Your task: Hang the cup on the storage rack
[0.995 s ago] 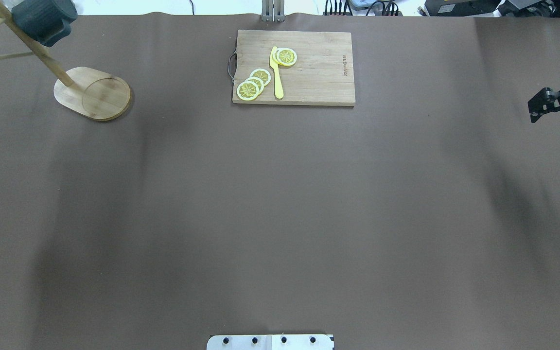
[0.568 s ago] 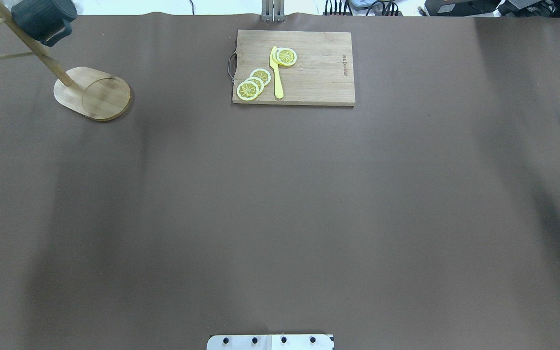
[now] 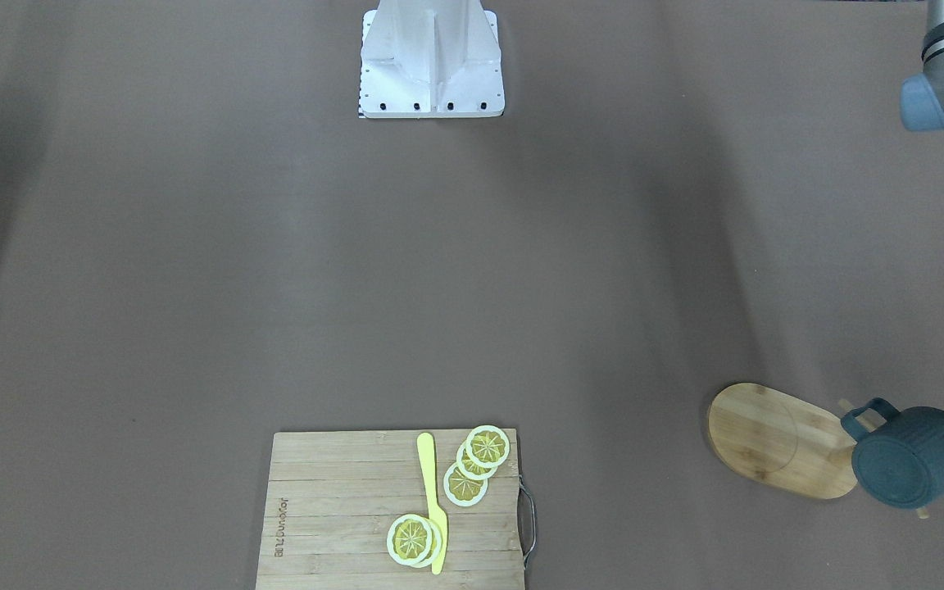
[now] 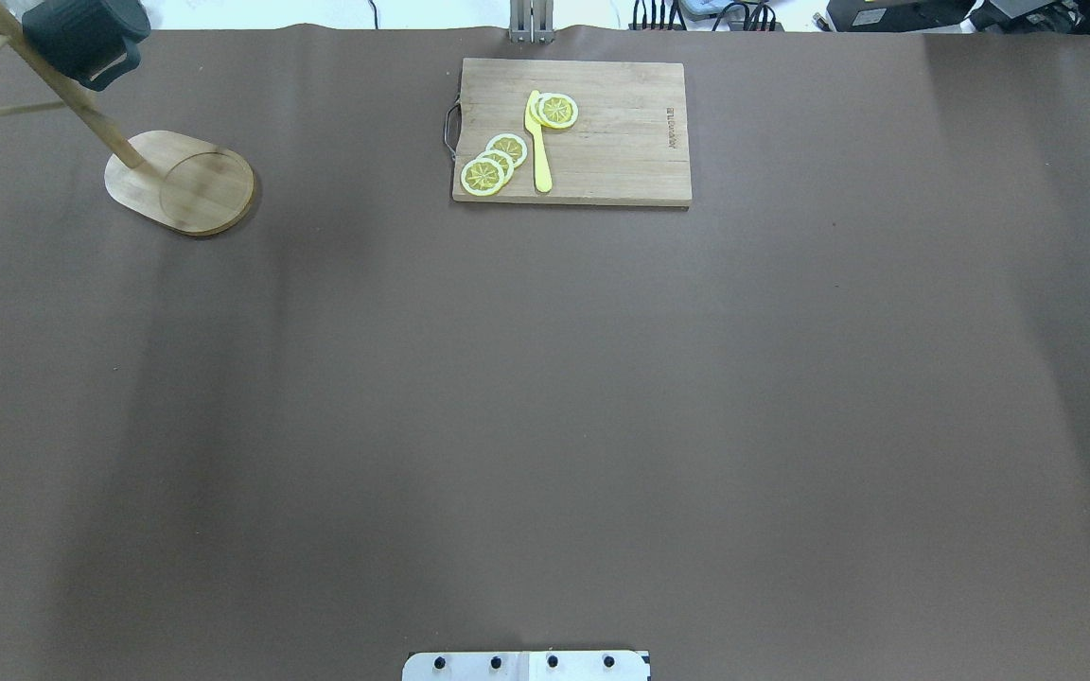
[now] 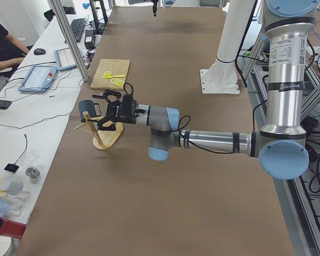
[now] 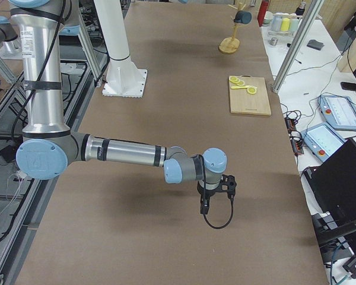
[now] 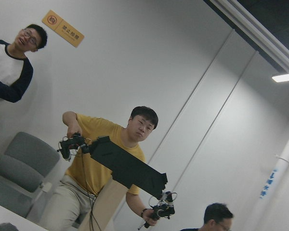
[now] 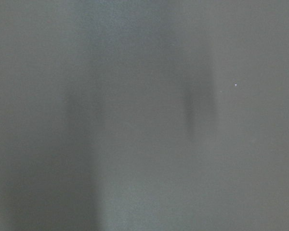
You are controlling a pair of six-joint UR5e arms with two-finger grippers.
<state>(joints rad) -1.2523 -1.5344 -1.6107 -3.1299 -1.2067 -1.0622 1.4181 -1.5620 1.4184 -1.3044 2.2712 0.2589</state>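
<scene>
The dark blue-grey cup (image 4: 81, 38) hangs by its handle on a peg of the bamboo storage rack (image 4: 181, 184) at the table's far left corner. No gripper touches it. The cup (image 3: 914, 455) and the rack (image 3: 775, 438) also show in the front-facing view. In the exterior left view my left gripper (image 5: 100, 111) hovers close beside the cup (image 5: 87, 109); it is open. My right gripper (image 6: 216, 199) shows in the exterior right and left views, low over bare table, far from the rack (image 6: 229, 44); I cannot tell its state.
A rectangular wooden cutting board (image 4: 571, 132) with lemon slices and a yellow knife (image 4: 539, 142) lies at the far middle of the table. The robot's white base (image 3: 431, 57) stands at the near edge. Desks with operators' gear line the far side.
The right gripper has left the overhead view past its right edge. The dark part of the left arm at the left edge is gone too. The cup stays on the rack.
</scene>
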